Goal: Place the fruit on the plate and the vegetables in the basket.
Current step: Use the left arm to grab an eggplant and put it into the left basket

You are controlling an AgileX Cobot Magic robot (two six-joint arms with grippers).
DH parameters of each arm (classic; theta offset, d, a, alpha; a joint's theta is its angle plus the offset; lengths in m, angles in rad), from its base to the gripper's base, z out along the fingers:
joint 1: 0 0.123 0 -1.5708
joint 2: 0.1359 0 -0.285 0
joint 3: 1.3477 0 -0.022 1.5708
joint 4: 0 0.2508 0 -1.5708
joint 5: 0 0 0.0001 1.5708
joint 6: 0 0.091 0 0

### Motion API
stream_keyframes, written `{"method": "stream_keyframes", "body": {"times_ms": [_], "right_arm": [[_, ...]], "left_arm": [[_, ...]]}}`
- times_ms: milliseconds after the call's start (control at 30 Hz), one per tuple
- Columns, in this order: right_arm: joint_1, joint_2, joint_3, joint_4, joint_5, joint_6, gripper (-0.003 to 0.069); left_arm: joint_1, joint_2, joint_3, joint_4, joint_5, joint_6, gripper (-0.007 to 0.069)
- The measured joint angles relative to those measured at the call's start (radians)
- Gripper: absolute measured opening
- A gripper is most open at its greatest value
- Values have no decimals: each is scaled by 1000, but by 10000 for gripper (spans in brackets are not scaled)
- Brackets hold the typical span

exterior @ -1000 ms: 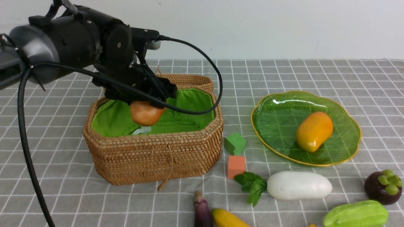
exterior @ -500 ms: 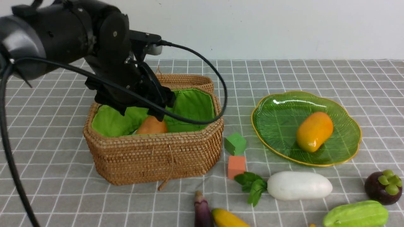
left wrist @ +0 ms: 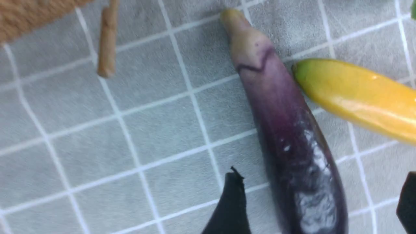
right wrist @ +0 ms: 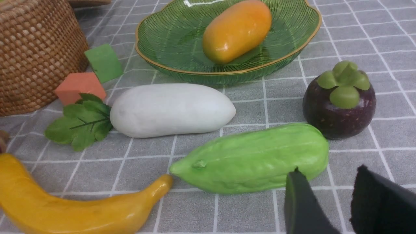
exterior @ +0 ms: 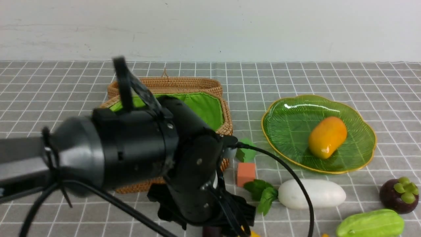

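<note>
My left gripper [left wrist: 321,172] is open and low over the cloth, one finger on each side of the purple eggplant [left wrist: 286,130]. The yellow banana [left wrist: 357,94] touches the eggplant's side. In the front view the left arm [exterior: 148,158] hides the basket's front; the green lining [exterior: 200,105] and rim [exterior: 227,126] still show. Whatever lies inside the basket is hidden. The mango [exterior: 327,136] lies on the green plate [exterior: 283,131]. My right gripper [right wrist: 328,170] is open and empty, just beside the green gourd [right wrist: 253,159]. The radish [right wrist: 172,109] and mangosteen [right wrist: 339,100] lie on the cloth.
A green cube [exterior: 245,153] and an orange cube [exterior: 246,173] sit between basket and plate. The woven lid [exterior: 184,84] stands behind the basket. The basket's strap end [left wrist: 107,42] hangs near the eggplant's stem. The radish's leaves [right wrist: 81,122] lie by the orange cube.
My left gripper let the orange-brown lump drop into the basket. The arm then swung toward the near edge and came down over the eggplant.
</note>
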Motion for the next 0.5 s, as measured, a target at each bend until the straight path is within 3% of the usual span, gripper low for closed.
{"method": "stream_keyframes", "body": {"times_ms": [300,367,500], "right_arm": [[0,0,0,0,0,0,240],[0,0,0,0,0,0,240],[0,0,0,0,0,0,240]], "left_arm": [[-2,164,0,21,-32,-36,467],[-2,184,2,21,-30,-26,390],[-2,173,3,22,-9,11,377]]}}
